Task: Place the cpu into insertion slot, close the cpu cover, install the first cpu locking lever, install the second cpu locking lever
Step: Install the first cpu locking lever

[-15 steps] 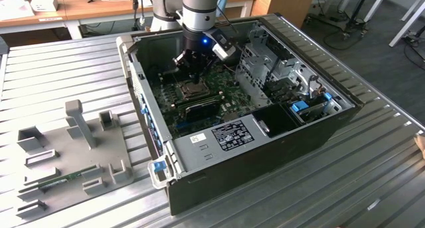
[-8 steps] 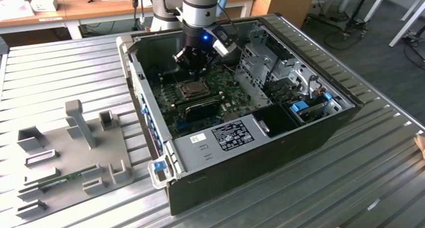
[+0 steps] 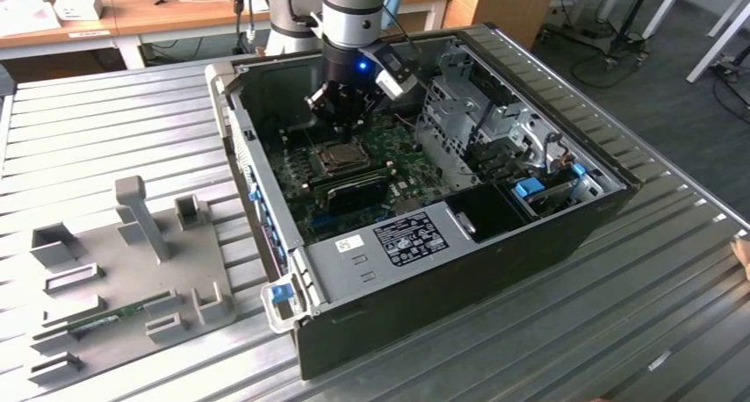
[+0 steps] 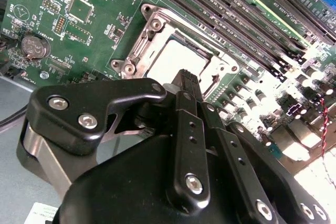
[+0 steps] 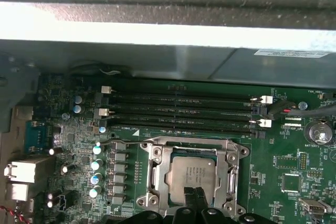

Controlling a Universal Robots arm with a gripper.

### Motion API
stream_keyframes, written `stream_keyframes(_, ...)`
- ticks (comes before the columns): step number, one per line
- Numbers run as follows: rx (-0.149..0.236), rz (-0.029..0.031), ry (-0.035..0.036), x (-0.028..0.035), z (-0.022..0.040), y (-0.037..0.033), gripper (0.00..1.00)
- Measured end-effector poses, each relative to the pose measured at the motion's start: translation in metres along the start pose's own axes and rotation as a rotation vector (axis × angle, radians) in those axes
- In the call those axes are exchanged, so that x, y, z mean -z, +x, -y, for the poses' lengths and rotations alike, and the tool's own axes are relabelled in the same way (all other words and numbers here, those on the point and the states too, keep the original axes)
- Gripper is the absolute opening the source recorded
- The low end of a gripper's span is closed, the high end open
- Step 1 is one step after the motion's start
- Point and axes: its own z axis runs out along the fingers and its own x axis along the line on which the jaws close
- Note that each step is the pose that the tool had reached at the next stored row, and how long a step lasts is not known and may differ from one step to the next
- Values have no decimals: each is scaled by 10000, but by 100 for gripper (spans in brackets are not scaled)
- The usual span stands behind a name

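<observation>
Above the insertion slot [image 5: 178, 153]: jaws pressed together, empty.
Cpu [image 5: 191, 174] seated inside; cpu cover [image 5: 231, 174] flat around it.

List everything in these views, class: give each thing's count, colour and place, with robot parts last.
computer case: one, black, open on the ribbed metal table.
circuit board: one, green, inside the case.
cpu: one, silver-beige, seated in the insertion slot.
cpu cover: one, silver, down around the cpu.
memory slots: several, black, beside the insertion slot.
coin battery: one, silver, on the board.
fixture tray: one, grey, on the table, exterior view's left.
gripper: one, black, shut, over the cpu's edge.
arm: one, grey, reaching into the case.
</observation>
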Motion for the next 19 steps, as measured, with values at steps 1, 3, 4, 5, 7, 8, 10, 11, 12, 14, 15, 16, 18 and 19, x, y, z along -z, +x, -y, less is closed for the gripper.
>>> stream_keyframes(1,0,9,2,0,-1,11,10)
stream_keyframes(3,0,44,3,-2,-2,45,10)
stream_keyframes(4,1,68,4,-3,-4,67,10)
stream_keyframes(5,1,96,5,-4,-5,92,10)
stream_keyframes(7,-1,159,8,-5,-8,147,10)
stream_keyframes(8,1,192,10,-6,-9,178,10)
stream_keyframes(10,-1,252,13,-6,-13,241,10)
stream_keyframes(11,1,281,14,-7,-14,273,10)
stream_keyframes(12,1,311,15,-7,-16,306,10)
stream_keyframes(14,0,376,19,-7,-20,374,10)
stream_keyframes(15,1,413,22,-6,-22,410,10)
stream_keyframes(16,-1,447,23,-6,-23,444,10)
stream_keyframes(18,1,513,27,-7,-27,506,10)
stream_keyframes(19,0,539,29,-7,-28,530,10)
